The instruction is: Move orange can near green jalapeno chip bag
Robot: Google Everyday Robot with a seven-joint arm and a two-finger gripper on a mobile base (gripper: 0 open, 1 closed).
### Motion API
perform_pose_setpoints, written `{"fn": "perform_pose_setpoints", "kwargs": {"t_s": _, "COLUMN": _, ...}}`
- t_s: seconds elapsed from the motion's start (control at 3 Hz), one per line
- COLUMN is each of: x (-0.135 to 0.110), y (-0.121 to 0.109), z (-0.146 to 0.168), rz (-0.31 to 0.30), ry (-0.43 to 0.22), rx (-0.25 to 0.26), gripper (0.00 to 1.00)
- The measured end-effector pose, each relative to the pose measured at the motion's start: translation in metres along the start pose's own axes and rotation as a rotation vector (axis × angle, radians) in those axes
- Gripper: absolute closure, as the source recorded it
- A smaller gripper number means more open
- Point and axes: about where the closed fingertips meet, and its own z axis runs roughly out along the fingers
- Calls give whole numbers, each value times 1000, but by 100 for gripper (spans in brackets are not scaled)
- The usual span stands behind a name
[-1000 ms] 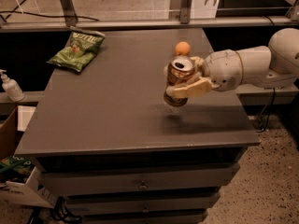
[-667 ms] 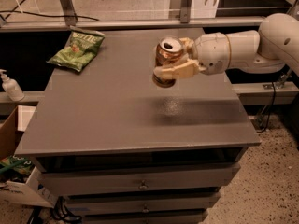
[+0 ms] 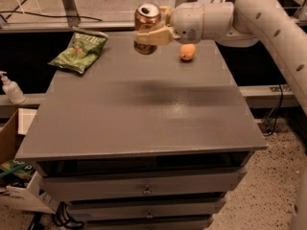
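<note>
My gripper (image 3: 152, 28) is shut on the orange can (image 3: 146, 18), a coppery can with a silver top, and holds it in the air above the far middle of the grey table (image 3: 144, 114). The can is tilted a little. The green jalapeno chip bag (image 3: 80, 51) lies flat on the table's far left corner, to the left of the can and lower than it. My white arm (image 3: 259, 18) reaches in from the upper right.
A small round orange fruit (image 3: 187, 52) sits on the table just right of the gripper. A white pump bottle (image 3: 10, 88) stands on a ledge at the left. A cardboard box (image 3: 14, 176) is on the floor at the lower left. Drawers (image 3: 144, 188) are below the tabletop.
The gripper has carried the orange can up and to the left, from the table's right side toward the far middle, closer to the chip bag. The fruit is now uncovered.
</note>
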Motion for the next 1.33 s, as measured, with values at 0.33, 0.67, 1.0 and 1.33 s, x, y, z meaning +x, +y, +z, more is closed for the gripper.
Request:
{"fn": "perform_pose_setpoints", "kwargs": {"t_s": 0.33, "x": 21, "y": -37, "z": 58, "rz": 61, "ry": 26, "rx": 15, "gripper": 100}}
{"fn": "perform_pose_setpoints", "kwargs": {"t_s": 0.67, "x": 51, "y": -56, "z": 121, "rz": 118, "ry": 75, "rx": 0, "gripper": 100}}
{"fn": "perform_pose_setpoints", "kwargs": {"t_s": 1.0, "x": 64, "y": -59, "z": 144, "rz": 137, "ry": 93, "rx": -11, "gripper": 100}}
{"fn": "perform_pose_setpoints", "kwargs": {"t_s": 1.33, "x": 89, "y": -59, "z": 158, "rz": 160, "ry": 96, "rx": -13, "gripper": 100}}
